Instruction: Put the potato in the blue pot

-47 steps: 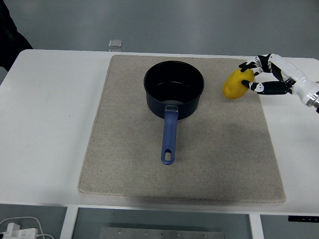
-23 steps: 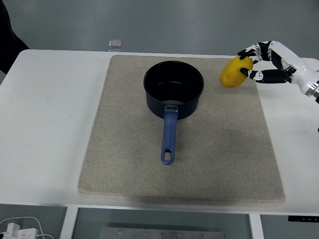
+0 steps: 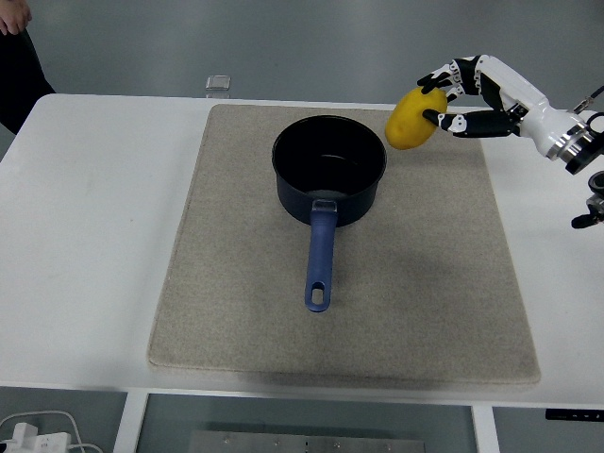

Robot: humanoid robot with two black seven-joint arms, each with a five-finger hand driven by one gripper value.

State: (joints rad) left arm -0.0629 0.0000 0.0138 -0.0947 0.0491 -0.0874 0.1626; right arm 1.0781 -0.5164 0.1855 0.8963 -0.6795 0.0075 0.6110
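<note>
A yellow potato (image 3: 411, 121) hangs in the air just right of the blue pot's rim, held by my right hand (image 3: 440, 99), whose fingers curl around its right side. The blue pot (image 3: 329, 168) stands on the beige mat (image 3: 236, 283), dark and empty inside. Its blue handle (image 3: 321, 260) points toward the table's near edge. My right arm (image 3: 528, 109) reaches in from the right edge, white with black finger joints. The left arm does not show.
A small clear container (image 3: 218, 85) sits at the table's far edge behind the mat. A person's dark sleeve and hand (image 3: 14, 57) show at the top left corner. A white cable and plug (image 3: 33, 429) lie below the table at bottom left.
My right hand has lifted the potato off the mat and carried it left and up, from over the mat's back right part to just right of the pot's rim.
</note>
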